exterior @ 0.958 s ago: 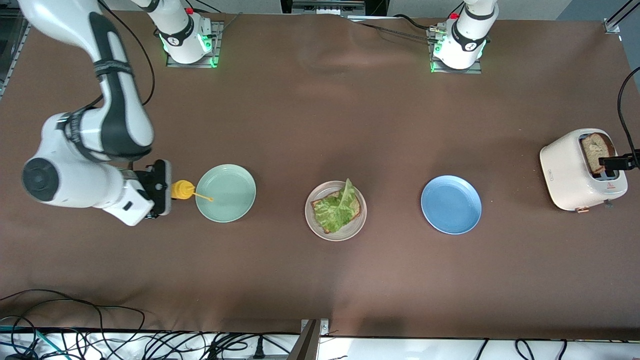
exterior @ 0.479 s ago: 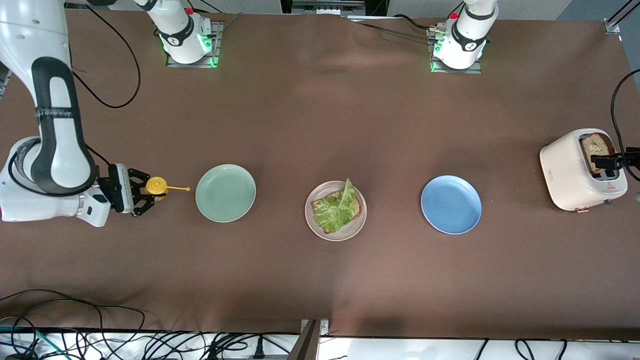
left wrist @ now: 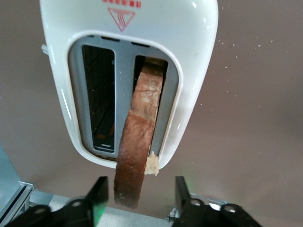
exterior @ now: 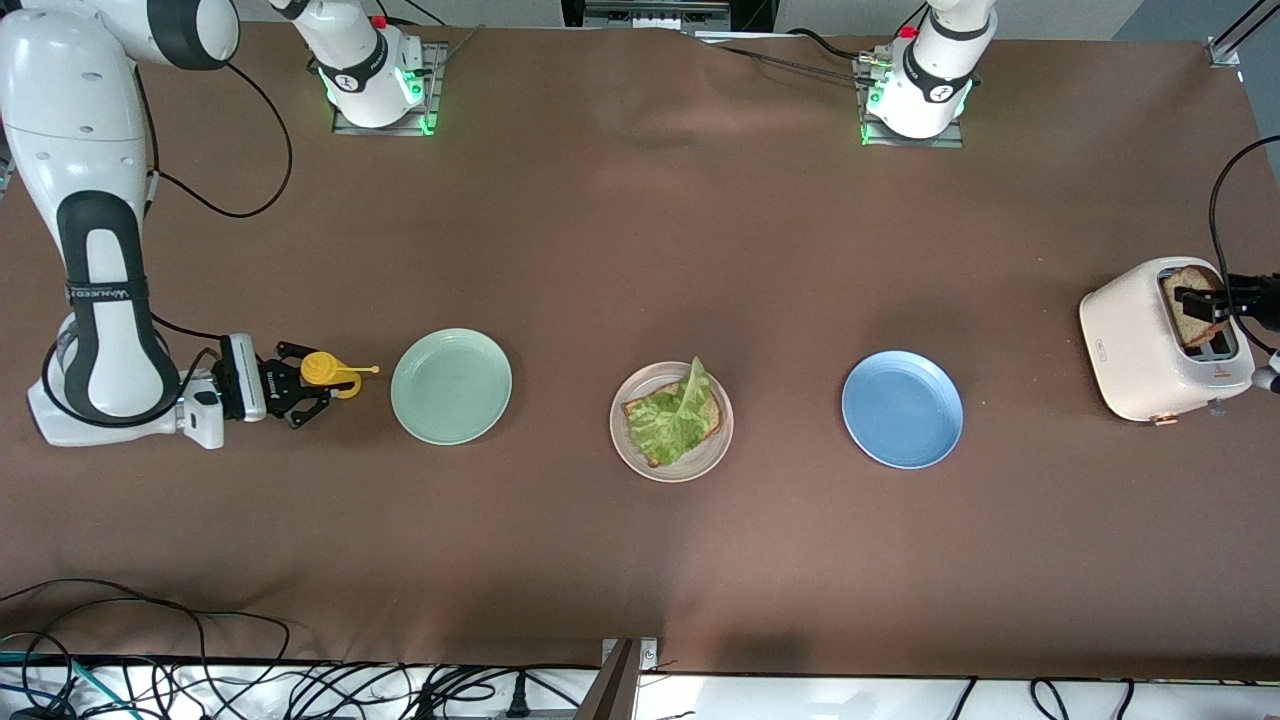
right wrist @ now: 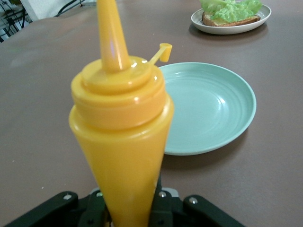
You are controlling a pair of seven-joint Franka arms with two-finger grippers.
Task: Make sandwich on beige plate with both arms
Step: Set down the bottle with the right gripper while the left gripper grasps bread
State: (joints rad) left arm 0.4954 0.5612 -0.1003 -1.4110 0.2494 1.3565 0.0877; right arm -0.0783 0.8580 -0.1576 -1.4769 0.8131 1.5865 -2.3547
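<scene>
The beige plate (exterior: 706, 457) sits mid-table with one slice of brown bread (exterior: 637, 408) on it and a green lettuce leaf (exterior: 675, 415) on top; the right wrist view shows the plate (right wrist: 265, 14) and lettuce (right wrist: 229, 8) too. A second bread slice (left wrist: 139, 142) stands in a slot of the white toaster (exterior: 1135, 345). My left gripper (left wrist: 140, 189) is open over the toaster, one finger on each side of this slice with a gap on both sides. My right gripper (exterior: 300, 383) is shut on an upright yellow squeeze bottle (right wrist: 120, 123) beside the mint-green plate (exterior: 451, 430).
A blue plate (exterior: 902, 409) lies between the beige plate and the toaster. The toaster stands at the left arm's end of the table. The bottle's opened cap (right wrist: 164, 49) sticks out toward the mint-green plate (right wrist: 213, 104). Cables run along the table edge nearest the front camera.
My right arm drew back toward its end of the table, taking the bottle off the mint-green plate and upright. My left gripper's fingers narrowed around the slice in the toaster.
</scene>
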